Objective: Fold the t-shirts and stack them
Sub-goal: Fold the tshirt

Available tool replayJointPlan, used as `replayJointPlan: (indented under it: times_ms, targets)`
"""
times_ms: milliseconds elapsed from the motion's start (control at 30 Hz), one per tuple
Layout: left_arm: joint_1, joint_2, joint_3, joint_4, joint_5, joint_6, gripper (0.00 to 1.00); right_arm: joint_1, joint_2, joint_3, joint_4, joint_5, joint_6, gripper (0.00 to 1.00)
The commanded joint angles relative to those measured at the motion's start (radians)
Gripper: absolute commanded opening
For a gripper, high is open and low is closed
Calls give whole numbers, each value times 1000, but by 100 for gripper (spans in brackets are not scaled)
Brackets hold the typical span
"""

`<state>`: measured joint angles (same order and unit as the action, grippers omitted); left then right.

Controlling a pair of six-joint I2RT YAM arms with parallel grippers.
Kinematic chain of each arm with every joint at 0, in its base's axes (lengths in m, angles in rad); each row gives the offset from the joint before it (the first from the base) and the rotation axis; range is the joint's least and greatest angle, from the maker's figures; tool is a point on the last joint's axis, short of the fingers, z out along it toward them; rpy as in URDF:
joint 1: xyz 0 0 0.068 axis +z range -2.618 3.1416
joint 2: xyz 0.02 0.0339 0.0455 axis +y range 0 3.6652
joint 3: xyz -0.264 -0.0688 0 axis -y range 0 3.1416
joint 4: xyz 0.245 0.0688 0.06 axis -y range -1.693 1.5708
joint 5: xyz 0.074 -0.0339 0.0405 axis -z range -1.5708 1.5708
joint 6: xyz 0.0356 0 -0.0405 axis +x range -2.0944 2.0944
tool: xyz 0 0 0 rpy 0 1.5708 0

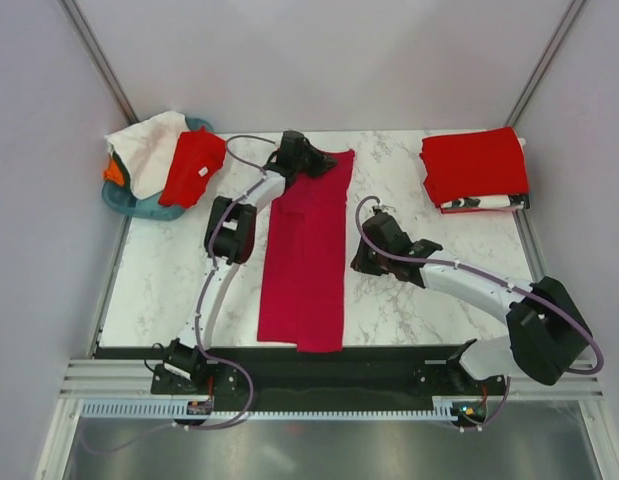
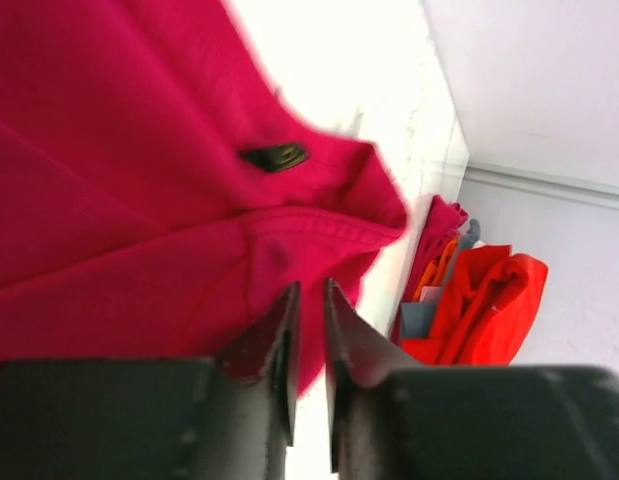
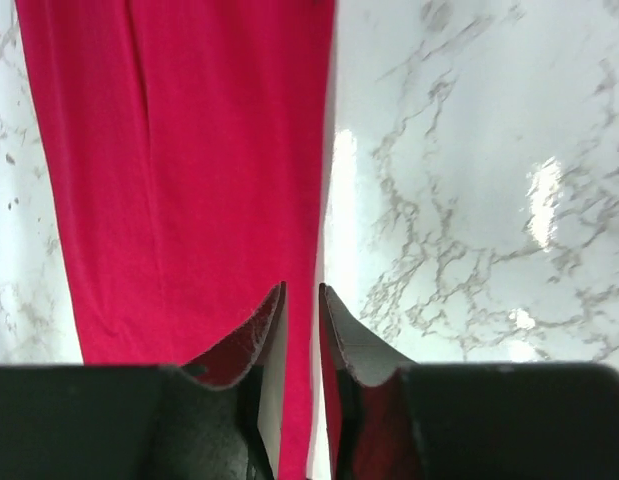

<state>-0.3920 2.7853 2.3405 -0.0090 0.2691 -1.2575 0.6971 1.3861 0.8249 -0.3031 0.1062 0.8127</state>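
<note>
While both arms are reaching out over the marble table (image 1: 169, 270), the crimson-magenta shirt (image 1: 307, 260) is lying flat down the centre as a long narrow strip. It is running from 12 o'clock at the far edge to 6 o'clock at the near edge, collar end far. At 1 o'clock a folded stack is sitting near the far right corner, bright red shirt (image 1: 474, 165) on top, black-and-white shirt (image 1: 479, 202) peeking out under its near edge. At 10 o'clock the teal basket (image 1: 124, 203) is sitting at the far left corner, holding an unfolded heap. The white shirt (image 1: 144, 145) is draping over the top, a second red shirt (image 1: 192, 170) is hanging over the 3 o'clock rim, and an orange shirt (image 1: 112, 172) is showing at 9 o'clock. Left gripper (image 2: 311, 290) is hovering at the strip's 12 o'clock end, over the collar hem, with jaws standing parted by a thin slit, released, not clamping any cloth. Right gripper (image 3: 302, 290) is sitting at the strip's 3 o'clock edge, about mid-length, fingertips hovering just outside the cloth edge. Its jaws are also showing a narrow gap, released, and neither pad is touching fabric. A small dark tag (image 2: 276, 156) is showing on the collar area just beyond the left fingertips.
</note>
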Motion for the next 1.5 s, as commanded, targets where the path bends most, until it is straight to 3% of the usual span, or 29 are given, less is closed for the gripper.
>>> replayJointPlan:
  times_ms: [0,133,300,467,633,900,1100,1233,1267,1367,1467]
  targets:
    - [42,-252,-15,14,-14,145,23,-56,-27,25,21,46,-81,28]
    - [56,-417,-87,-92,-44,288,37,-142,71,101,41,1,-153,33]
    - [76,-671,-340,-134,25,483,38,-278,220,212,177,-158,-161,46]
    - [90,-965,-731,-131,36,500,38,-355,471,434,229,-252,-149,47]
    - [67,-1148,-1060,-120,53,477,38,-429,724,630,277,-353,-101,44]
    - [-33,-1394,-1345,-144,44,530,38,-478,981,899,295,-451,-34,44]
    - [-48,-1572,-1520,-212,10,535,38,-479,1114,1066,280,-451,-6,44]
    - [-50,-1653,-1593,-249,10,543,38,-482,1186,1145,259,-421,12,34]
    - [-50,-1673,-1601,-253,15,543,38,-485,1197,1172,256,-412,20,23]
    - [-50,-1692,-1621,-292,6,563,38,-507,1242,1239,237,-408,48,3]
    - [-50,-1713,-1650,-319,-33,579,38,-542,1271,1301,228,-408,68,0]
